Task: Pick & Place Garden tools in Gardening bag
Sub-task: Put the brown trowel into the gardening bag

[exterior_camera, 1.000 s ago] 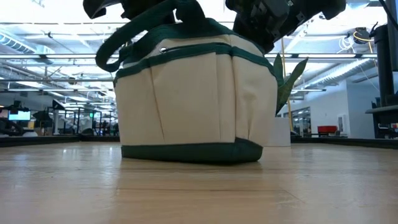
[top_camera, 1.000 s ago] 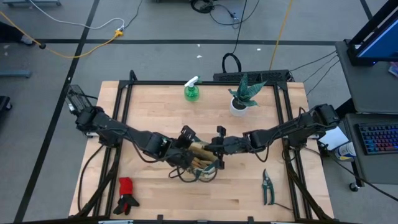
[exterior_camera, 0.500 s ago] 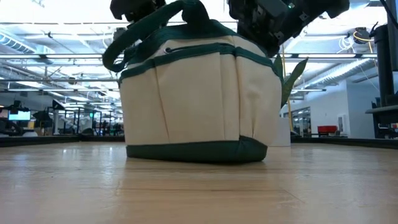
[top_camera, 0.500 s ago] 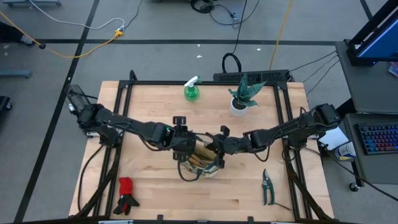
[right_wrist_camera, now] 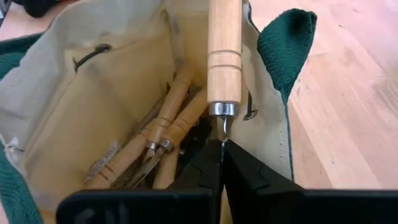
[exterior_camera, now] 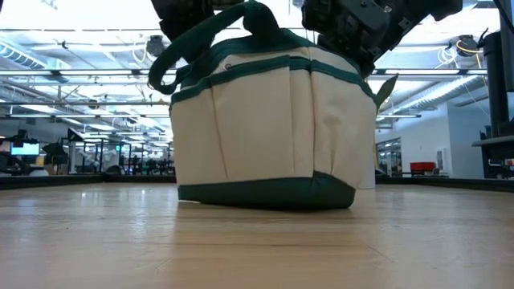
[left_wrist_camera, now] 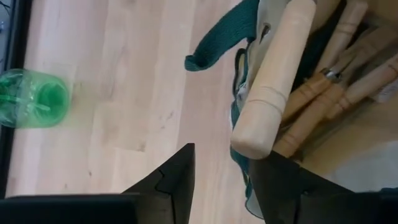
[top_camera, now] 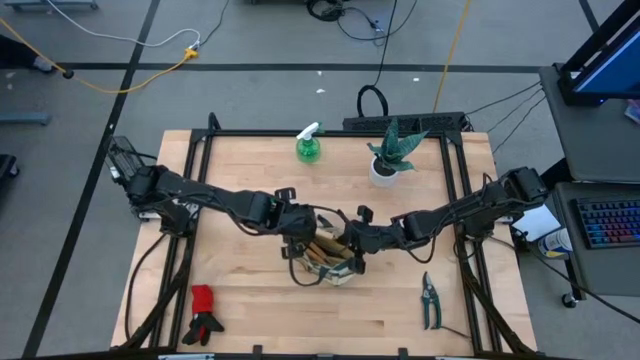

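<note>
The right gripper (right_wrist_camera: 221,149) hangs over the gardening bag (top_camera: 325,262), jaws pinched on the metal neck of a wooden-handled tool (right_wrist_camera: 224,59) whose long axis runs away from the fingers across the bag's mouth. The left gripper (left_wrist_camera: 221,171) stands parted at the bag's opposite rim, just off that handle's butt. Farther out, shears (top_camera: 430,300) lie on the right arm's side of the bag, gloves (top_camera: 203,312) and spray bottle (top_camera: 309,146) on the left's.

Wood counter (top_camera: 250,300) carried gardening bag (top_camera: 325,262) mid-front, spray bottle (top_camera: 308,147) and potted plant (top_camera: 386,158) at back, gloves (top_camera: 204,312) front-left, pruning shears (top_camera: 431,301) front-right.
</note>
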Available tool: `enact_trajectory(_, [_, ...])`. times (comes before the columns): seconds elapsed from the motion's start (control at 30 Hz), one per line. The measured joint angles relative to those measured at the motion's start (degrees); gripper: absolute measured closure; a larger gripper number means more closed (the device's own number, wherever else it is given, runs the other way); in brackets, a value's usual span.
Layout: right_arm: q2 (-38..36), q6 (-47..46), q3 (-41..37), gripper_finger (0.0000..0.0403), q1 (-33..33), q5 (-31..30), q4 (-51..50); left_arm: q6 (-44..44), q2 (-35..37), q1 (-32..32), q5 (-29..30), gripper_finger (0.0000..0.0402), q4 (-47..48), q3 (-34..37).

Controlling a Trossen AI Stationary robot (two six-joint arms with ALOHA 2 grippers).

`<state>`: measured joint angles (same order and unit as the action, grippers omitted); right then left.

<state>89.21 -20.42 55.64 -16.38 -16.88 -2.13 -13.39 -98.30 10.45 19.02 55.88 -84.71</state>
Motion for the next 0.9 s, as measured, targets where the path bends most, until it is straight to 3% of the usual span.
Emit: enact_trajectory(0.9, [0.0,1.8,0.0,0.0401,-0.2,0.7,-0.3,-0.5,0.0,2.1,0.8,0.0254,-0.2,0.0])
